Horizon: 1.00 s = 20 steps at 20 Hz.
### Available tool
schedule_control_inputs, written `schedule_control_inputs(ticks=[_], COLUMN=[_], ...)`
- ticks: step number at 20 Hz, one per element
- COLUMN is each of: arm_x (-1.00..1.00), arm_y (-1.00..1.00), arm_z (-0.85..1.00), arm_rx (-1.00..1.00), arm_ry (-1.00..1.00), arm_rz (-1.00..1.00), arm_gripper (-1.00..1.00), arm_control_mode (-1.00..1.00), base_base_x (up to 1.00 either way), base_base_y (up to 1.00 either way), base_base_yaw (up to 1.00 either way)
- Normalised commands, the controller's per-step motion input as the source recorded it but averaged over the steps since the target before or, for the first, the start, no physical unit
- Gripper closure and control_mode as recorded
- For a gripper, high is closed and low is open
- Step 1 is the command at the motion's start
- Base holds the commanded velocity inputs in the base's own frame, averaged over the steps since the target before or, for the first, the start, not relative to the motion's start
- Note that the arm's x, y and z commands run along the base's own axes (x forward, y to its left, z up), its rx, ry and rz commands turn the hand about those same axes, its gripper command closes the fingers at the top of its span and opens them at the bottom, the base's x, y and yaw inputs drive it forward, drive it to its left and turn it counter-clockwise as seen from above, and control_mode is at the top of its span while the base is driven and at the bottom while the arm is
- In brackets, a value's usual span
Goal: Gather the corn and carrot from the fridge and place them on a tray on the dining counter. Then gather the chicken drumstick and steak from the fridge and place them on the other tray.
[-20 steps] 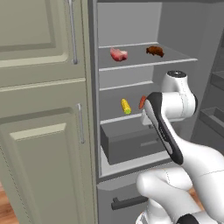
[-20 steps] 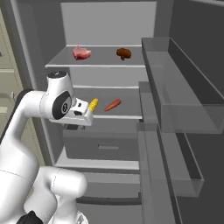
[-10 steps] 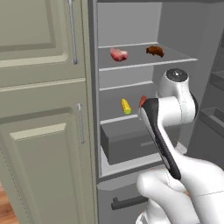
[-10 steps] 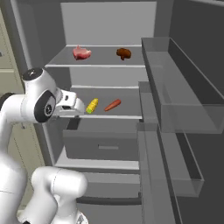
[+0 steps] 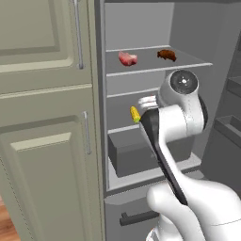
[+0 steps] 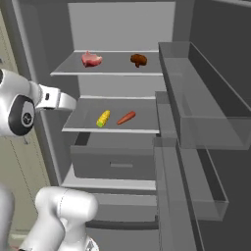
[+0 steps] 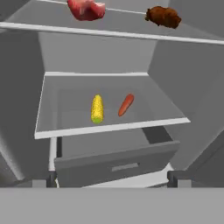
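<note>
Reaching toward the middle shelf [image 7: 65, 127] of the open fridge [image 6: 122, 29], you are at the approach stage of the first pick, with nothing yet held. The gripper [image 7: 111, 181] looks straight into the compartment, its two dark fingertips [image 7: 49, 179] standing at full spread at the bottom of the hand view.

Reading left to right on the middle shelf: the corn [image 7: 97, 109] lies on the left with its long axis running front to back, and the carrot [image 7: 126, 105] lies just beside it on the right, tilted slightly and apart from it. On the upper shelf the steak [image 7: 86, 8] sits on the left and the chicken drumstick [image 7: 163, 16] on the right; both belong to the later half of the task. Below the middle shelf a drawer [image 7: 116, 164] stands partly pulled out.

Relative to the gripper, the corn is ahead and above the fingertips, slightly left of centre; the carrot is ahead and slightly right of centre. Both are well apart from the fingers.

To do this step well, judge one target at a time: the corn is the nearer to your centreline. Bring the hand over the drawer front, level with the shelf, and straddle the cob across its narrow width. Keep clear of the carrot, which a passing finger would likely roll.
</note>
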Motion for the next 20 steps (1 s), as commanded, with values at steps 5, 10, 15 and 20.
schedule_control_inputs(ticks=[5,10,15,20], arm_x=[0.0,0.0,0.0,0.06], arm_y=[-0.19,-0.29,0.03,0.03], arm_z=[0.32,0.45,0.65,0.53], arm_rx=[0.33,0.26,0.1,0.05], arm_ry=[-0.11,-0.05,-0.06,0.07], arm_rz=[-0.13,-0.07,0.0,0.07], arm_gripper=[-1.0,-1.0,-1.0,-1.0], arm_control_mode=[-1.0,-1.0,-1.0,-1.0], base_base_x=[0.0,0.0,0.0,0.0], base_base_y=[0.0,0.0,0.0,0.0], base_base_yaw=[0.0,0.0,0.0,0.0])
